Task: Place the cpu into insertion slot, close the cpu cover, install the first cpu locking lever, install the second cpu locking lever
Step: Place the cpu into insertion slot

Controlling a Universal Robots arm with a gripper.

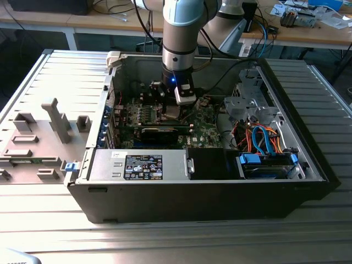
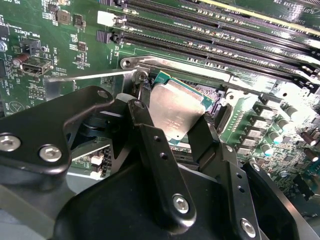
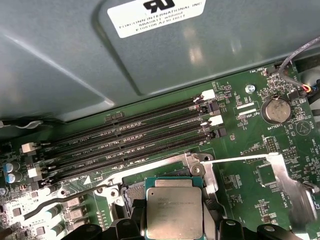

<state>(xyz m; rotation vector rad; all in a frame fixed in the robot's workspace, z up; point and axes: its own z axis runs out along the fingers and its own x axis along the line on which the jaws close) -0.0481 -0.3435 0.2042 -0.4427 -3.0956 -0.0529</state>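
My gripper (image 1: 175, 110) reaches down into the open computer case, over the green board. In both wrist views its black fingers (image 2: 142, 117) flank the cpu (image 2: 175, 112), a pale metallic square, and are shut on its two sides. The cpu (image 3: 174, 210) sits at the insertion slot (image 3: 131, 192), inside the slot's silvery rim (image 2: 150, 62); whether it is fully seated I cannot tell. A thin silvery locking lever (image 3: 240, 159) sticks out sideways from the rim. Past it, a silvery plate (image 3: 287, 182) that looks like the cpu cover is swung aside.
Several long black memory slots (image 3: 135, 135) run close beside the socket. A black card (image 1: 159, 132) crosses the board near the gripper. The power supply (image 1: 143, 165) and a drive bay with blue and orange cables (image 1: 264, 143) line the case's near side.
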